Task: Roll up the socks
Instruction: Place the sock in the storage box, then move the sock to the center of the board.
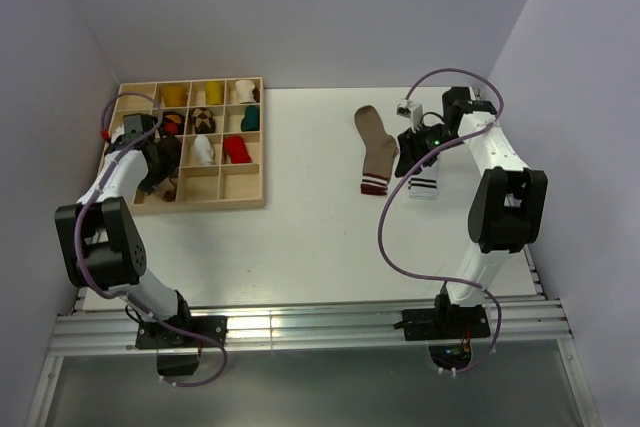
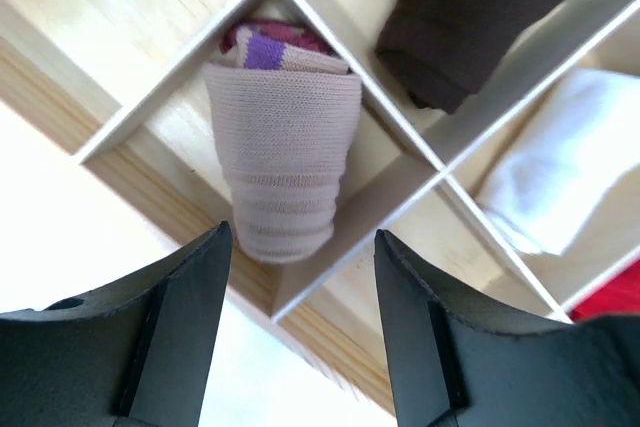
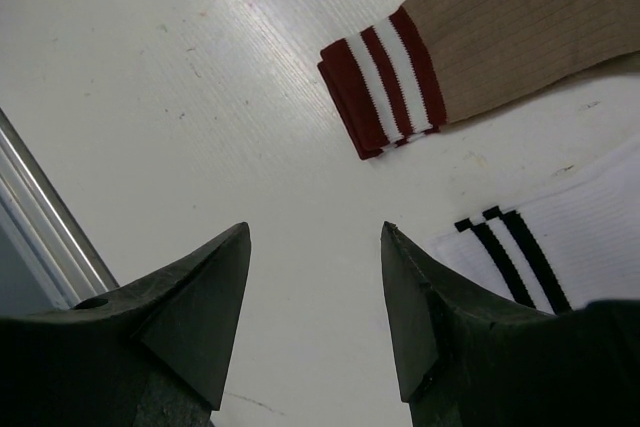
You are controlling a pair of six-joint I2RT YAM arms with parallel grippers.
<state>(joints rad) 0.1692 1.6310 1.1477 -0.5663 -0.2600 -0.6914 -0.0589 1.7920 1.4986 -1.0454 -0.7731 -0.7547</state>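
In tray (image 1: 215, 204), rim-side cell: beige roll (image 2: 285, 147), purple inside. In neighbouring cells: dark brown roll (image 2: 480, 17), white roll (image 2: 570, 157). Over beige roll: left gripper (image 2: 302, 237), spread, empty. Flat on table, right of tray: brown sock (image 3: 520, 37), cream sock (image 3: 560, 247) just beside. Above their cuffs: right gripper (image 3: 315, 232), spread, empty.

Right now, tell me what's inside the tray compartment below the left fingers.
A rolled beige sock, purple and maroon at its far end. Whatever lies beneath it is hidden.
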